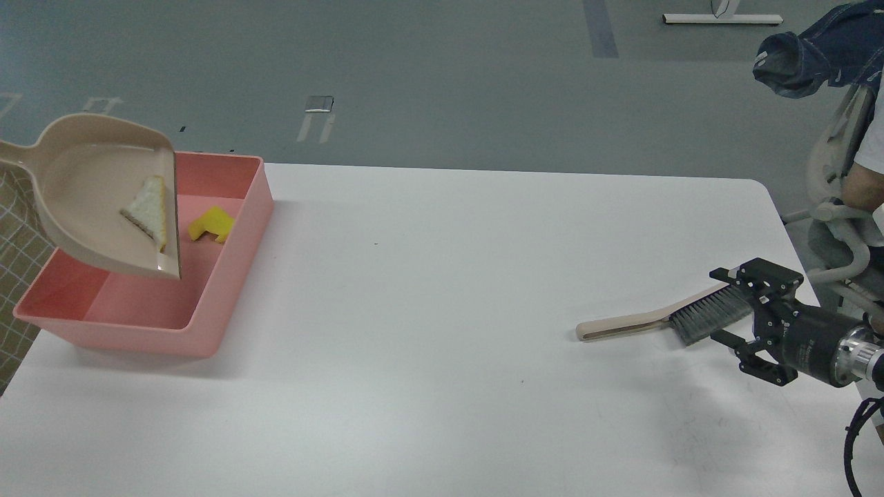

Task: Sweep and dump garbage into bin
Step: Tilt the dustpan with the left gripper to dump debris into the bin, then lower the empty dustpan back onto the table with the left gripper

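White table (449,290) with pink bin (228,276) and brush (663,321)

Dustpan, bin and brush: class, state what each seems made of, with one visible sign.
Dustpan: beige plastic, probably; smooth moulded scoop with a soft sheen.
Bin: pink plastic, apparently; plain smooth walls, rounded corners.
Brush: beige handle that looks like plastic, with dark grey bristles, likely synthetic, though that is uncertain.

One head view, high, facing forward and down over white table (483,310); far floor (414,69) beyond.
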`<state>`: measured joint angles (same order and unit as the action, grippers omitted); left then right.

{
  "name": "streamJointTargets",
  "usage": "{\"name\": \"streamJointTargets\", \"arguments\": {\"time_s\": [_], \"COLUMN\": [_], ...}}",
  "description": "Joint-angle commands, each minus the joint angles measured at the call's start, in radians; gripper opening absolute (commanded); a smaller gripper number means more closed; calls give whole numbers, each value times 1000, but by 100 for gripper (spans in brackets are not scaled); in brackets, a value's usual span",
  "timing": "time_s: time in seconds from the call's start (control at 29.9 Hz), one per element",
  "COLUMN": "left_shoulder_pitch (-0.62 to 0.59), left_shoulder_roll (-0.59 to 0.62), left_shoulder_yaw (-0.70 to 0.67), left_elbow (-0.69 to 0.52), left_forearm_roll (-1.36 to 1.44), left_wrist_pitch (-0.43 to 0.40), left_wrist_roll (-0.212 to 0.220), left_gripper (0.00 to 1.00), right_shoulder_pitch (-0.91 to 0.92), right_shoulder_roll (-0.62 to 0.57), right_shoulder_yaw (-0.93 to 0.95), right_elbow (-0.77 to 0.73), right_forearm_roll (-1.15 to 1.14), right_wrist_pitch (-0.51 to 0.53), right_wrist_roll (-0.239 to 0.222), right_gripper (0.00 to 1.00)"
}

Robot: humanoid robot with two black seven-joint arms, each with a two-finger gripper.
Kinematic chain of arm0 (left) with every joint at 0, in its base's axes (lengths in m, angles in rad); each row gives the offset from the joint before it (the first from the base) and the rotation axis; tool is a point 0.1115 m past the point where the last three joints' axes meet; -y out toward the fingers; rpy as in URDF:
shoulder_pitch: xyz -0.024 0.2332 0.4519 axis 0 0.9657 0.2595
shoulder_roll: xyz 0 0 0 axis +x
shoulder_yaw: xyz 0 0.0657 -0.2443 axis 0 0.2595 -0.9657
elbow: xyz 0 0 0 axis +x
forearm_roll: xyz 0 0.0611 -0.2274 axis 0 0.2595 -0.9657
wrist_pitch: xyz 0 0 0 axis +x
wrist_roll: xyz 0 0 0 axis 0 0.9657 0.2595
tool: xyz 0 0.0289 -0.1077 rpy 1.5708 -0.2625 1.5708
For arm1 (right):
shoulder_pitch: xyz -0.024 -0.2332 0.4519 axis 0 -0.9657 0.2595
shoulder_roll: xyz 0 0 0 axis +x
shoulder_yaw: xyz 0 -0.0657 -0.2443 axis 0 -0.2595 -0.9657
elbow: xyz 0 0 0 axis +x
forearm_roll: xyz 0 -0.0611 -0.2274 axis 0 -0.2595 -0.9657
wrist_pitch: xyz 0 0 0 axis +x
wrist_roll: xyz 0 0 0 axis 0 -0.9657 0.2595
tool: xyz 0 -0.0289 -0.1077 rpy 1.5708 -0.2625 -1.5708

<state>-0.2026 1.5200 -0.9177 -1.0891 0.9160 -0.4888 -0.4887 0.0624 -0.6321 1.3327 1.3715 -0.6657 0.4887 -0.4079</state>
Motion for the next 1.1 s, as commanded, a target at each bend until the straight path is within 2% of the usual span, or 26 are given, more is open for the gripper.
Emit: {"name": "streamJointTargets", "arguments": {"time_s": [0.0,0.27,0.5,0.67,0.77,1.07], "left_shoulder_pitch": [2,-49,-141,-138,-144,-173], "left_shoulder_roll": [6,54,6,-56,-179,-504], "left_shoulder_yaw": [-1,0,0,0,-3,6], "left_elbow": [-2,-5,-15,-18,-18,-20], "left_forearm_roll": [12,17,-89,-255,-270,-258], "left_wrist_pitch": [0,0,0,0,0,0], "left_wrist_roll": [0,0,0,0,0,0], "left_gripper": [18,19,19,19,19,19], "right_shoulder_pitch": [-1,-3,-1,7,20,132], "right_shoulder_roll": [2,14,18,126,213,295], "right_shoulder_yaw": [3,20,111,261,341,362], "right_elbow": [1,1,-2,-11,-29,-86], "right_forearm_roll": [0,1,24,38,38,38], "right_wrist_pitch": [0,0,0,0,0,0], "right_wrist_roll": [0,1,3,3,3,4], "right_gripper": [100,100,100,100,100,100]}}
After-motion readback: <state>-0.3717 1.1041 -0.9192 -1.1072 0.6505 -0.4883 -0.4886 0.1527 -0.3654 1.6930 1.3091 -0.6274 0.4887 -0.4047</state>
